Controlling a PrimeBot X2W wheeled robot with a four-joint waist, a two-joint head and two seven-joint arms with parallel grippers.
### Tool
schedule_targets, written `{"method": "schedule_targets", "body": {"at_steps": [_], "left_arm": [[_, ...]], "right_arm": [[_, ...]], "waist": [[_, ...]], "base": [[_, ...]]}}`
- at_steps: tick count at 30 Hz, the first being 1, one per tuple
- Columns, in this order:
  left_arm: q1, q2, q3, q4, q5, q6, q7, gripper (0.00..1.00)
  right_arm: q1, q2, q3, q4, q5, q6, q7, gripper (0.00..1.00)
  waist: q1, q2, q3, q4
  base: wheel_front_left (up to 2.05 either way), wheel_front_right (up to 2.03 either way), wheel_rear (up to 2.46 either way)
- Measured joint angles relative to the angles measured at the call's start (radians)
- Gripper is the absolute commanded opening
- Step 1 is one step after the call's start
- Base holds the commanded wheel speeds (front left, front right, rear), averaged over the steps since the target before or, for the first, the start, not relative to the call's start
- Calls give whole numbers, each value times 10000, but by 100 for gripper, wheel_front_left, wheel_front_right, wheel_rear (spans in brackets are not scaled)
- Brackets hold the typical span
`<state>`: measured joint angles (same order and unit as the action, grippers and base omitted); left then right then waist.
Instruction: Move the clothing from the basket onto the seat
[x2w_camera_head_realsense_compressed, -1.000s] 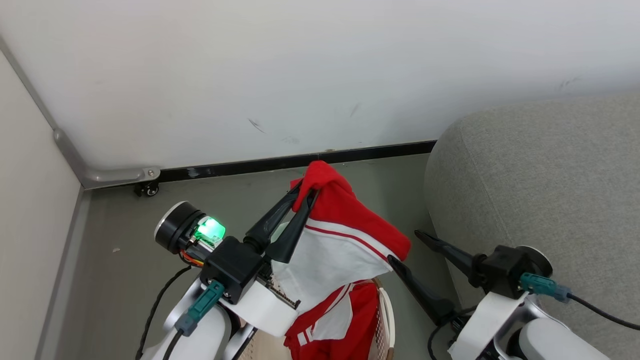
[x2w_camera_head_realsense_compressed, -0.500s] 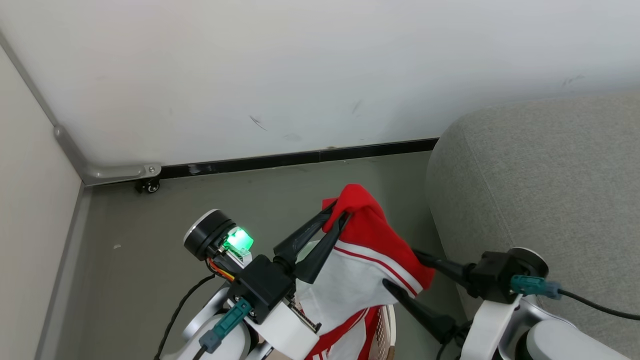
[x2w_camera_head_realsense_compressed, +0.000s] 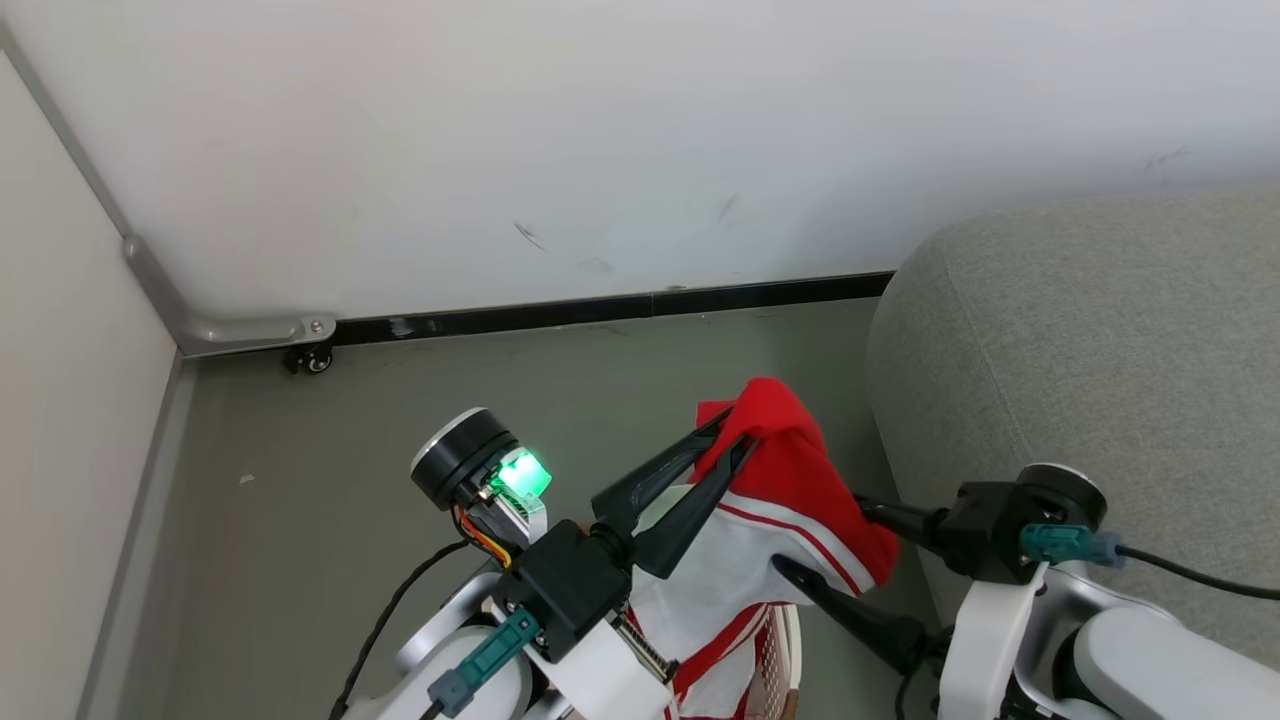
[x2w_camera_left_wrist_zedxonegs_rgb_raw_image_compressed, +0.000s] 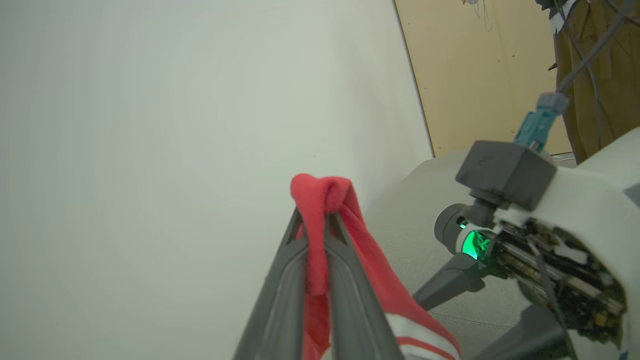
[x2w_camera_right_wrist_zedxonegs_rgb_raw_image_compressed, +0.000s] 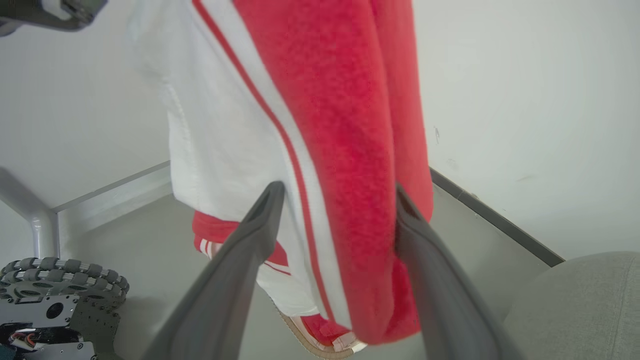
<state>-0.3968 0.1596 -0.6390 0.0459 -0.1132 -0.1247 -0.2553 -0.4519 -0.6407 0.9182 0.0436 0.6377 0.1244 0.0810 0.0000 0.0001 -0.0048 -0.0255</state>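
Nearest the robot, a sliver of the white perforated basket (x2w_camera_head_realsense_compressed: 788, 650) was seen low down just left of the seat (x2w_camera_head_realsense_compressed: 1080, 330), below the hanging cloth. Above it, a red garment (x2w_camera_head_realsense_compressed: 790, 480) with a white panel and thin red stripes was held up just off the seat's rounded left corner, not resting on the cushion. Its bunched red top was pinched between the tightly closed fingers of the left gripper (x2w_camera_head_realsense_compressed: 738, 435), and the rest was left to hang down towards the basket. The right gripper (x2w_camera_head_realsense_compressed: 820, 535), between garment and seat, was spread to its widest, with one finger placed on each side of the hanging cloth; no squeeze on it could be made out. Left of the seat and beyond its corner, the grey floor (x2w_camera_head_realsense_compressed: 560, 390) was bounded by a black skirting strip (x2w_camera_head_realsense_compressed: 600, 310) and a white wall (x2w_camera_head_realsense_compressed: 600, 150).
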Motion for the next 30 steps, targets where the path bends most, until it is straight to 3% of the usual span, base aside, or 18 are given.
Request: {"method": "schedule_targets", "body": {"at_steps": [11,13,14,16,18,30], "left_arm": [[-192,65,-516,-102,-422,-2,-2,0],[-198,65,-568,-98,-522,-2,0,0],[-206,63,-570,-69,-569,-2,-2,0],[-214,67,-550,36,-742,-2,-2,0],[-224,98,-499,196,-815,-2,-2,0],[-141,481,79,1714,-1404,-33,-2,0]], "right_arm": [[-585,4,1260,-71,387,2,105,100],[-741,77,1461,-79,376,2,48,70],[-849,94,1601,-77,336,2,-38,50],[-1005,121,1831,-79,316,2,-161,33],[-1078,148,1979,-79,314,2,-328,0],[-1071,35,1768,230,627,2,-1480,0]], "waist": [[0,0,91,58],[0,0,113,67],[0,0,124,71],[0,0,145,78],[0,0,159,81],[0,0,151,-102]], "base": [[0,0,0],[0,0,0],[0,0,0],[0,0,0],[0,0,0],[0,0,0]]}}
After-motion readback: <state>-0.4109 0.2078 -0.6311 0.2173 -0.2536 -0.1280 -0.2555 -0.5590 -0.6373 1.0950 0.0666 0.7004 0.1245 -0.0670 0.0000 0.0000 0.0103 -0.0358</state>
